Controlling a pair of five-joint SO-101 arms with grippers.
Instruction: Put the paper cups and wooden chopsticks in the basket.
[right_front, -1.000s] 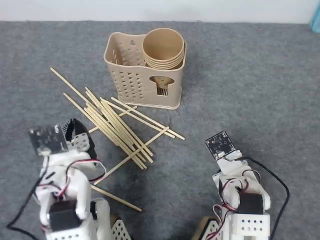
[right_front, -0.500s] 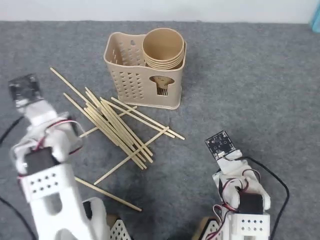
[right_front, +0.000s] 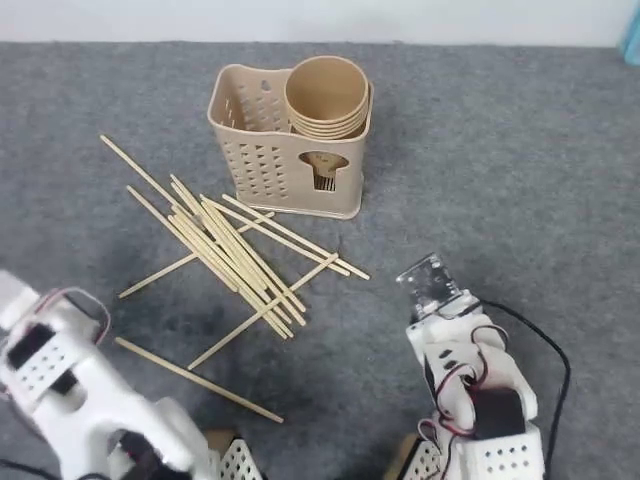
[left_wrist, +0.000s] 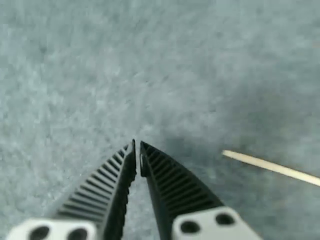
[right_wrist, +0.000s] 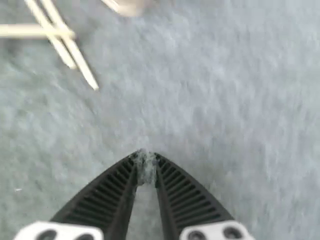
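Left gripper (left_wrist: 137, 146) pressed together, empty, over grey carpet (right_front: 520, 180), near left; single chopstick (left_wrist: 270, 166) close by. Right gripper (right_wrist: 145, 156) pressed together, empty, near right. Wooden chopsticks (right_front: 240, 255) scattered left of centre. Paper cups (right_front: 327, 95) stacked in basket (right_front: 265, 160), right compartment, far centre.

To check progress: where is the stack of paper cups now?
In the high view, the stack of paper cups stands inside the basket, at its right end, just beyond the wooden chopsticks scattered on the grey carpet.
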